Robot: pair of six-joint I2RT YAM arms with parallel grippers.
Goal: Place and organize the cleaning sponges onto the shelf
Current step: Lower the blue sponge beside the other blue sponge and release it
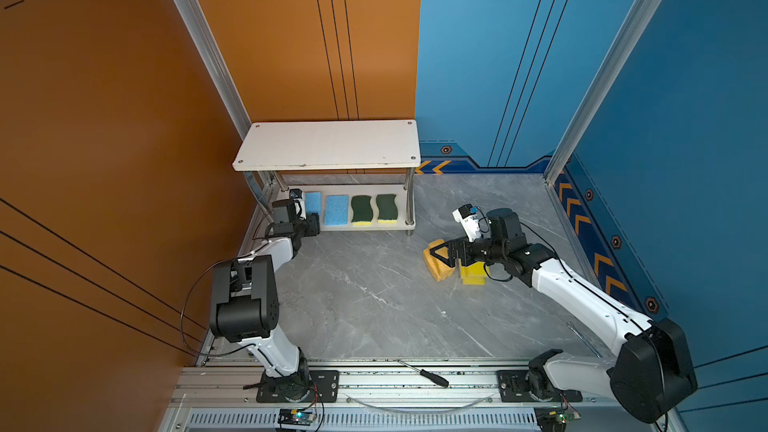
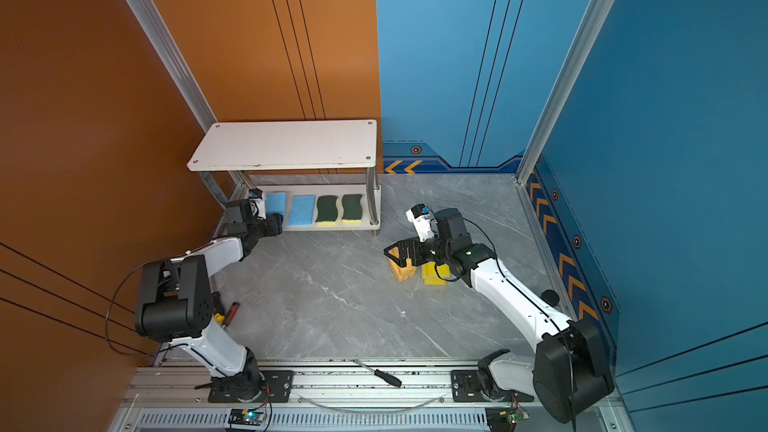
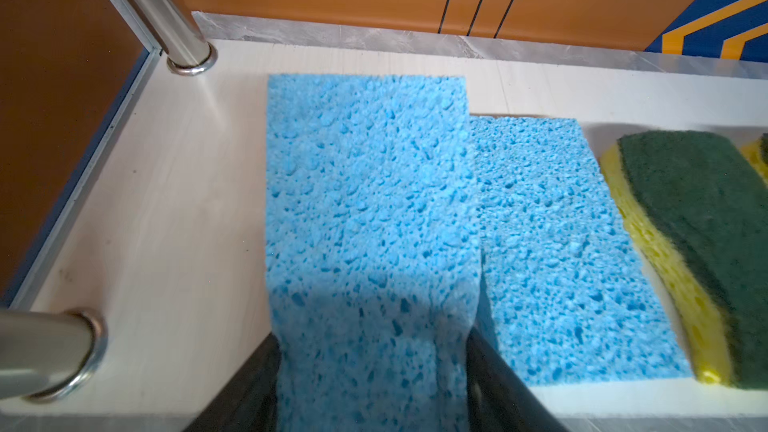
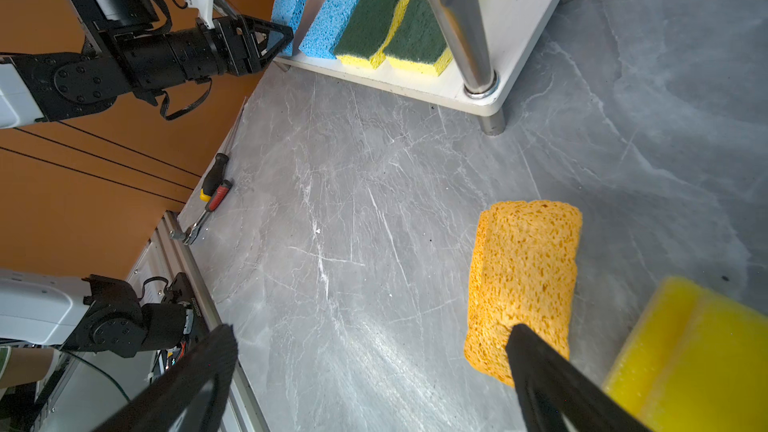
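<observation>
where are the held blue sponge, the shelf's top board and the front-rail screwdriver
held blue sponge (image 3: 370,201): left wrist view, top face
top board (image 1: 328,144): in a top view, bare middle
screwdriver (image 1: 432,378): in a top view, black handle

On the shelf (image 1: 410,201), the top board (image 1: 328,145) hides the rear of the lower tier (image 1: 374,227). At its left end the left gripper (image 1: 312,221) covers the near end of the blue sponge (image 1: 313,201); right of it, the right gripper (image 1: 438,255) masks the orange sponges (image 1: 440,274) (count unclear).

White arm links (image 1: 582,297); black joint housings (image 1: 243,305); thin black cables (image 1: 183,317); right gripper (image 1: 438,257) black, seemingly triangular-framed
</observation>
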